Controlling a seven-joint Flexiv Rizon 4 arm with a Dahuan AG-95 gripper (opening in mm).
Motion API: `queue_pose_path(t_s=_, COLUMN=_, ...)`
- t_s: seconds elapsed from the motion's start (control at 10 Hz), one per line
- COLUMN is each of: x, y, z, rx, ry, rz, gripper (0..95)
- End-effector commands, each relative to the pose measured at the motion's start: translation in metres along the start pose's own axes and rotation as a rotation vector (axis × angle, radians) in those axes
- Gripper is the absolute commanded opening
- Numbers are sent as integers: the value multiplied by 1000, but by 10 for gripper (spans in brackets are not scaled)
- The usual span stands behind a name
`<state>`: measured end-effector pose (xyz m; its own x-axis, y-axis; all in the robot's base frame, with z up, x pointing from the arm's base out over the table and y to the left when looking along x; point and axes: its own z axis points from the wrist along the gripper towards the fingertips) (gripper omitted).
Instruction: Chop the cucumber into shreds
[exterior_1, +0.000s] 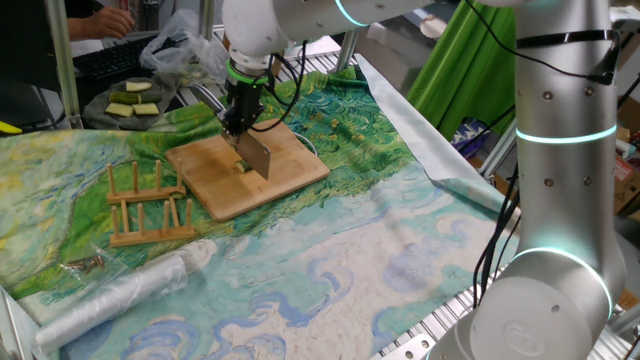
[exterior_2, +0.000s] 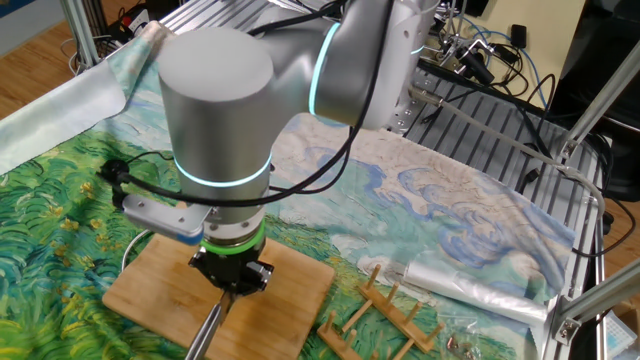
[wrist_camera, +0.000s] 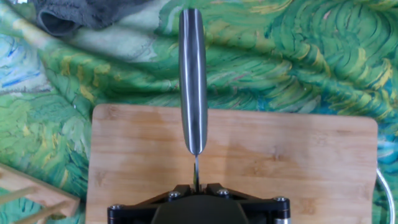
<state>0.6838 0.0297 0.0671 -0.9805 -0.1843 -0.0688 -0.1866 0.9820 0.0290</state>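
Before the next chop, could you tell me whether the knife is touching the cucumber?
Cannot tell. In one fixed view the knife blade overlaps the cucumber; neither contact nor gap shows.

Surface: my table, draped in a painted green-and-blue cloth (exterior_1: 330, 250)
Centre: I see a wooden cutting board (exterior_1: 215, 180) flat on the cloth
Beside it: wooden rack (exterior_1: 150, 205)
Near edge: rolled clear plastic (exterior_1: 120, 290)
Far corner: plastic bag with pale cucumber pieces on it
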Motion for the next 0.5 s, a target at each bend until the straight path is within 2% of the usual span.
queue_pose_path(t_s=0.1, x=5, y=1, z=0, rx=1, ry=-9, rz=4, gripper=0)
queue_pose_path(t_s=0.5, x=10, y=3, z=-1, rx=0, ry=-14, rz=8, gripper=0)
